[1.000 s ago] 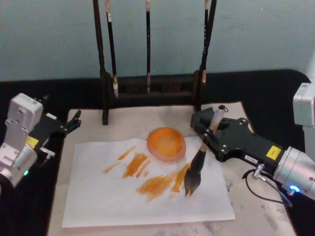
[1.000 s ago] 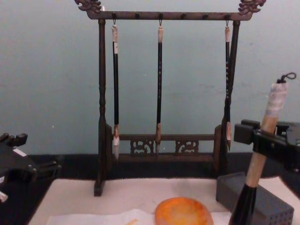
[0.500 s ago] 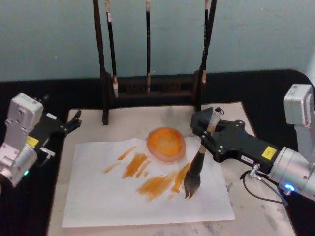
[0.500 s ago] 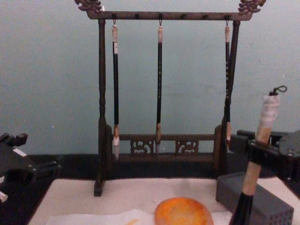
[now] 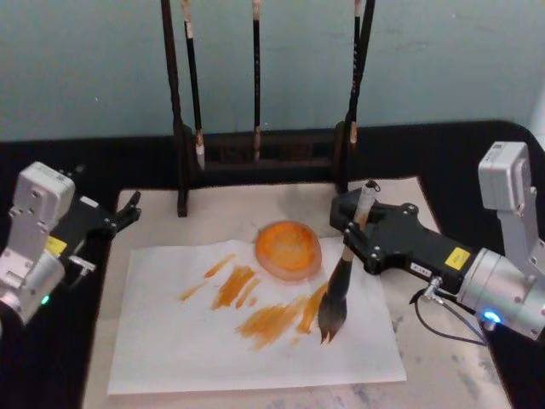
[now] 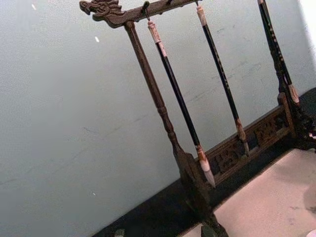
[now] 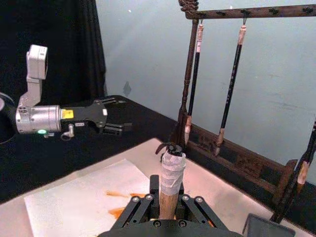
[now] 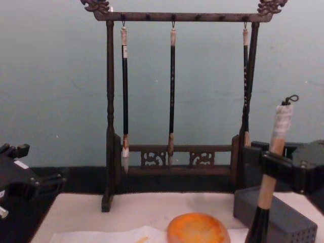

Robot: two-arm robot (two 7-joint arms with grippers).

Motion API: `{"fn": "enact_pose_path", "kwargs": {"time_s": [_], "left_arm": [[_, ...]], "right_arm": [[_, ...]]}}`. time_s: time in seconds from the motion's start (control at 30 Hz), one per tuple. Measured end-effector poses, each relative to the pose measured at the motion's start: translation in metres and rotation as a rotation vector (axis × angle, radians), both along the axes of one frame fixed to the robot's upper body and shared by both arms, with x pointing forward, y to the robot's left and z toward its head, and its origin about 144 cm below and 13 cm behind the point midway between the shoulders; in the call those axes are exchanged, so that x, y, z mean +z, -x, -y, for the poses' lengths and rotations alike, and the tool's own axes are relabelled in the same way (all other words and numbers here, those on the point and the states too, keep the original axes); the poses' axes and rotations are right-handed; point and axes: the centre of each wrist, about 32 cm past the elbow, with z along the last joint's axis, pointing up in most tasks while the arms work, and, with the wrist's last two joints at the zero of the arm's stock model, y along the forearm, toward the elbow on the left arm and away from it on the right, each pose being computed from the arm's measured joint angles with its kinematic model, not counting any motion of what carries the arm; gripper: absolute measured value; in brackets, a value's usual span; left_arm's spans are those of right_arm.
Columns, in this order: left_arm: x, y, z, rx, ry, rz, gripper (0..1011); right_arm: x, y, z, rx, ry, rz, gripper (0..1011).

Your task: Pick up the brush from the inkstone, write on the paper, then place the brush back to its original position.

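- Holding the brush [image 5: 339,285] by its wooden handle, the right gripper [image 5: 352,239] has its jaws clamped on it above the right side of the paper [image 5: 187,341].
- The brush leans, with its wrapped end tipped toward the far right corner of the mat [image 5: 247,209]. Its bristle tip meets the paper close to that sheet's right edge, just on the near side of the orange dish [image 5: 289,248].
- Orange strokes [image 5: 255,311] already cross the middle of the paper, so I judge the writing to be well under way, with the return to the dish yet to come.
- The left gripper [image 5: 128,209] is parked off the mat's left edge with its jaws apart, holding nothing.
- Nothing pins the thin sheet down, so a heavy or sideways drag could wrinkle, shift or tear it.
- A stroke carried further right would run off the paper's edge and mark the mat.
- The dish sits just beside the bristles, and a low sweep toward it could nudge it instead of setting the brush in it.
- The grey block [image 8: 283,217] and the brush rack [image 5: 255,153] stand near the right arm at the mat's far edge, so a wide swing on the way back could knock either.
- The handle is smooth and tilted, and a loose grip could let it slip or twist.
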Motion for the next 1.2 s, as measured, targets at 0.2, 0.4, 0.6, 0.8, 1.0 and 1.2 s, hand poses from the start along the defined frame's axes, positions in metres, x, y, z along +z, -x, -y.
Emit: {"fn": "enact_pose_path", "kwargs": {"time_s": [0.2,0.4,0.6,0.8,1.0,1.2], "left_arm": [[0.0,0.0,0.0,0.0,0.0,0.0,1001],[0.0,0.0,0.0,0.0,0.0,0.0,1001],[0.0,0.0,0.0,0.0,0.0,0.0,1001],[0.0,0.0,0.0,0.0,0.0,0.0,1001],[0.0,0.0,0.0,0.0,0.0,0.0,1001],[0.0,0.0,0.0,0.0,0.0,0.0,1001]], "right_arm": [[0.0,-0.005,0.0,-0.009,0.004,0.008,156],[0.001,-0.01,0.002,-0.021,0.004,0.014,156],[0.001,-0.014,0.003,-0.029,0.005,0.018,156],[0.001,-0.019,0.004,-0.04,0.006,0.023,156],[0.001,-0.024,0.005,-0.051,0.011,0.03,156],[0.001,-0.027,0.005,-0.06,0.016,0.037,156]]}}
